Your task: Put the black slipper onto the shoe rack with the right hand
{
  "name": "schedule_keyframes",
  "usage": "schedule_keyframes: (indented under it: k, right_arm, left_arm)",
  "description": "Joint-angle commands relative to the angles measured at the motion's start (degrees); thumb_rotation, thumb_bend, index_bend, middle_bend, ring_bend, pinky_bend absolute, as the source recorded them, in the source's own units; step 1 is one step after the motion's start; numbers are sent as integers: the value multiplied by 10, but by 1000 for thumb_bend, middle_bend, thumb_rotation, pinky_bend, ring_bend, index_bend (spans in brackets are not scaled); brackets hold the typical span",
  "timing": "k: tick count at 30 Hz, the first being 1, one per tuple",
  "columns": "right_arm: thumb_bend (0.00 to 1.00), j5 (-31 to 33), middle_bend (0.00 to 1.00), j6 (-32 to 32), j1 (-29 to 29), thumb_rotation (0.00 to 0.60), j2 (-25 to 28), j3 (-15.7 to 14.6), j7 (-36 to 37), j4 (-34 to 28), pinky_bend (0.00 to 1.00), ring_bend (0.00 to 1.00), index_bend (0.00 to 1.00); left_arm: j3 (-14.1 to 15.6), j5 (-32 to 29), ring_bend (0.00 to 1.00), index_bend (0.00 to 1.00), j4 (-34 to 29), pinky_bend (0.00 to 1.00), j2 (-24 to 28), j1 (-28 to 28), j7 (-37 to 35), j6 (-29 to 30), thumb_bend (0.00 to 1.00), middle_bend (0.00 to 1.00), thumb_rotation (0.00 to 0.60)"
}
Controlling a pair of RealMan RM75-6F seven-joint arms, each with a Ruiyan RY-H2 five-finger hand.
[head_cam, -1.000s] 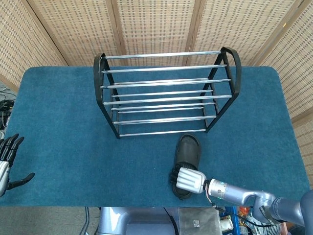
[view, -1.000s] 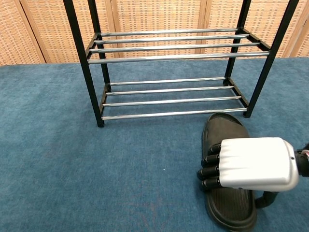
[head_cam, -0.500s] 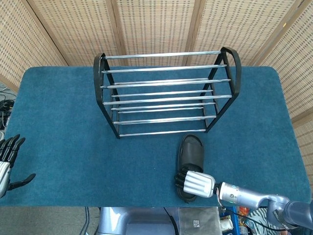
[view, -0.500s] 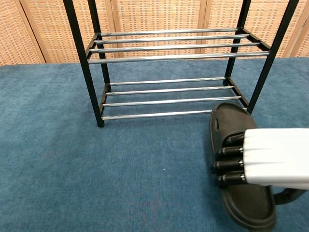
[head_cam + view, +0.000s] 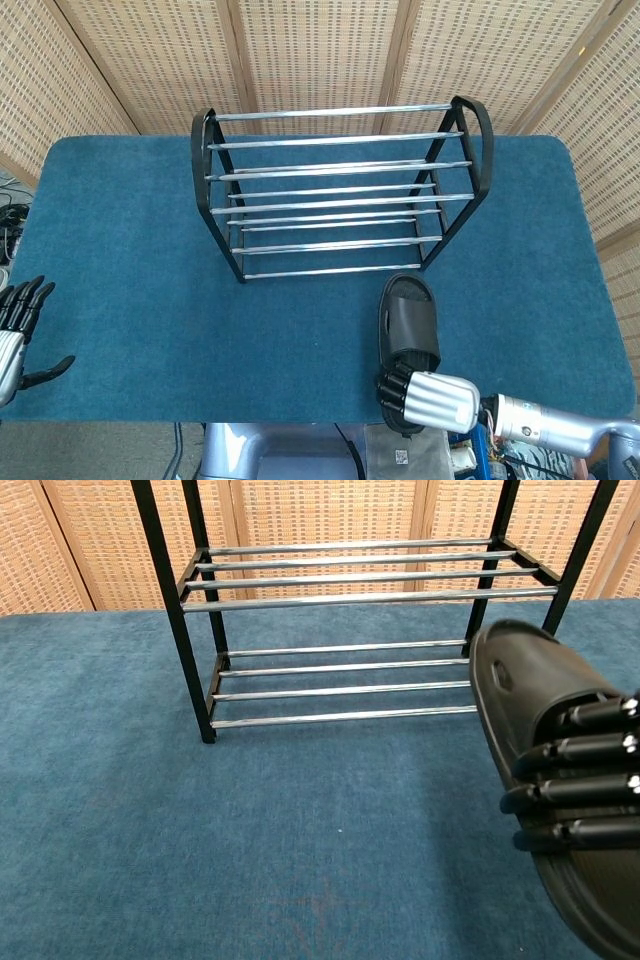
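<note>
Blue-carpeted desk; black-framed shoe rack w/ chrome rails at desk centre; black rubber slipper just in front of rack's right end, gripped at heel by right hand, prob. raised for shelving; left hand far left of rack, holding nothing, fingers spread.

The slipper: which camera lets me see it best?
The head view. It shows the whole slipper from above, toe toward the rack, with the right robot hand gripping its heel end. The chest view shows it large but cut off at the frame's right edge, with fingers wrapped across it.
</note>
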Motion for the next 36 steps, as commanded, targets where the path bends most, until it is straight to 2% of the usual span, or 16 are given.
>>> schedule_keyframes:
  k: [1,8,13,23,28,36]
  right_arm:
    - [501,-7,543,-2,16,600,30,15,-5,-29,404,372,554]
    - [520,34,542,-82,92,600,68,84,38,-26,412,376,554]
    - [550,64,539,-128,127,600,76,109,74,-11,412,376,554]
    - [589,86,538,-201,185,600,75,137,113,29,416,376,554]
    - [591,112,530,-234,211,600,77,162,117,40,416,376,554]
    - [590,157,514,-280,228,600,71,184,105,65,417,376,554]
  left_arm:
    - [0,-1,0,0,-1,0,-1,-1,4,-2,173,0,600]
    - [-3,-8,0,0,-2,0,-4,-3,12,-7,172,0,600]
    - [-7,-19,0,0,-1,0,-3,-6,7,-14,173,0,600]
    - [-14,-38,0,0,0,0,0,-14,-1,-34,173,0,600]
    - [-17,-47,0,0,0,0,2,-18,-5,-42,172,0,600]
    - [-19,-55,0,0,1,0,3,-23,-7,-53,173,0,600]
